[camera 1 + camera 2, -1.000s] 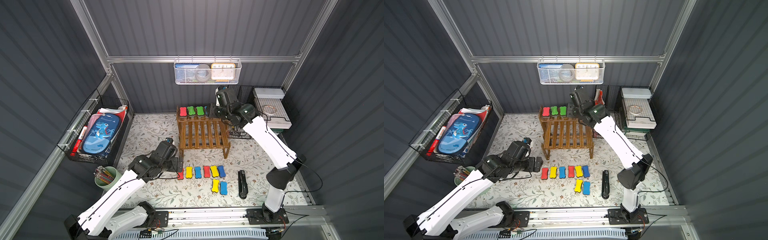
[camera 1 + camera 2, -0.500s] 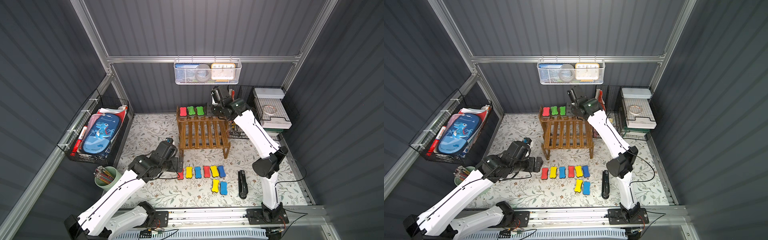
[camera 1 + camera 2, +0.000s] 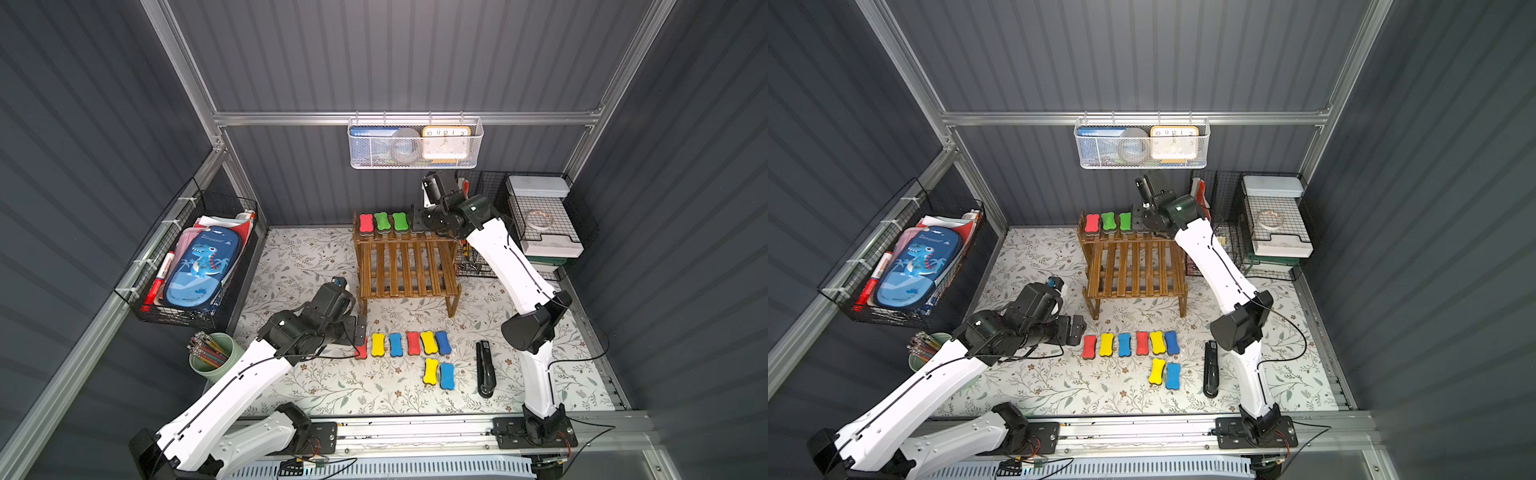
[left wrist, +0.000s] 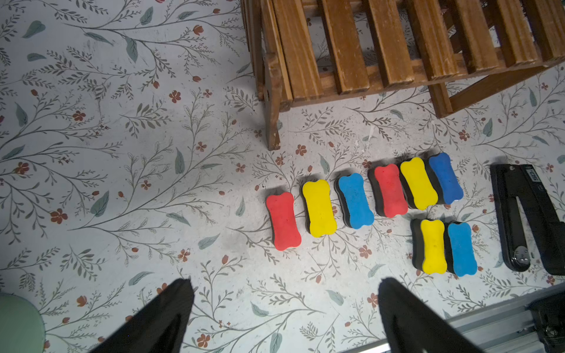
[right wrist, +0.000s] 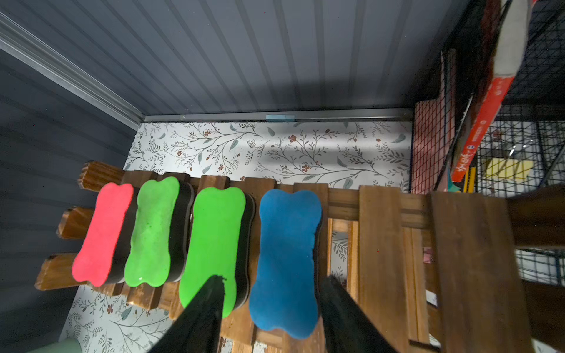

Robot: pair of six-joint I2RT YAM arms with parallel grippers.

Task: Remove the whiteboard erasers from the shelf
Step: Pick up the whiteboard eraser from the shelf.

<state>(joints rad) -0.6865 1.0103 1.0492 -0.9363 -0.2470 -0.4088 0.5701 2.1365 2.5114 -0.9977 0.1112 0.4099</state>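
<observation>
Blue eraser [image 5: 287, 238] on shelf [image 5: 379, 244] sits between right tool's [image 5: 273, 278] half-open jaws, seemingly ungripped; left tool [image 4: 284, 282] wide open.

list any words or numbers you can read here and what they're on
"Dinosaur": on the blue pencil case.
"10 11 12 1 2": on the clock.
"50", as far as it can be read: on the black stapler.
Print on the red box and the marker: too blurred to read.

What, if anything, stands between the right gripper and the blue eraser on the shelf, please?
Nothing visible does. The right gripper hangs over the blue eraser on the shelf, its jaws open to either side. The nearest green eraser lies close beside it, and one jaw appears over it, so that side looks tight.
</observation>
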